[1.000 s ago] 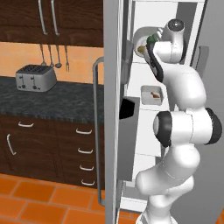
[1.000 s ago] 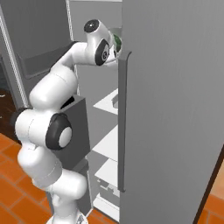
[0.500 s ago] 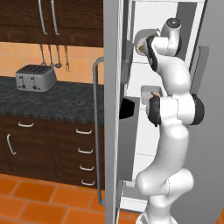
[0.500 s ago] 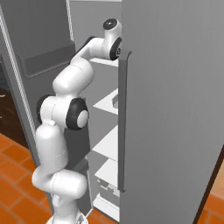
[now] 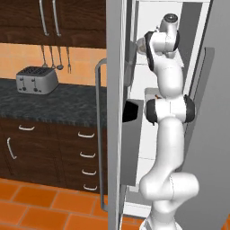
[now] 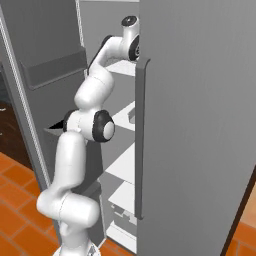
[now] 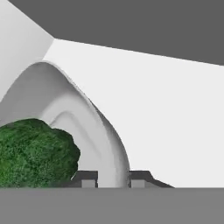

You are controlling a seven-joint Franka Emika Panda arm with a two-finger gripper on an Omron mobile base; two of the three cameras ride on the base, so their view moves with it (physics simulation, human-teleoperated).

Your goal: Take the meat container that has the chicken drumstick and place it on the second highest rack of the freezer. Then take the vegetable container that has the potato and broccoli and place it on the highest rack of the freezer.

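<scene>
Fingers point(image 7: 88, 178) now stand slightly apart astride the container point(image 7: 83, 127) rim — grip just loosened — broccoli point(image 7: 35, 151) tray seemingly delivered to the freezer point(image 5: 179, 27) top shelf.

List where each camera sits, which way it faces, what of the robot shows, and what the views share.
Left base view: behind the arm's left, facing the freezer; the arm rises at lower right, toaster to the left.
Right base view: behind the arm's right, facing the freezer's white shelves; the arm rises at lower left.
Hand view: on the hand, looking along the tool; fingertips straddle the white container rim holding the broccoli.
Shared: both base views show the arm and the freezer.
</scene>
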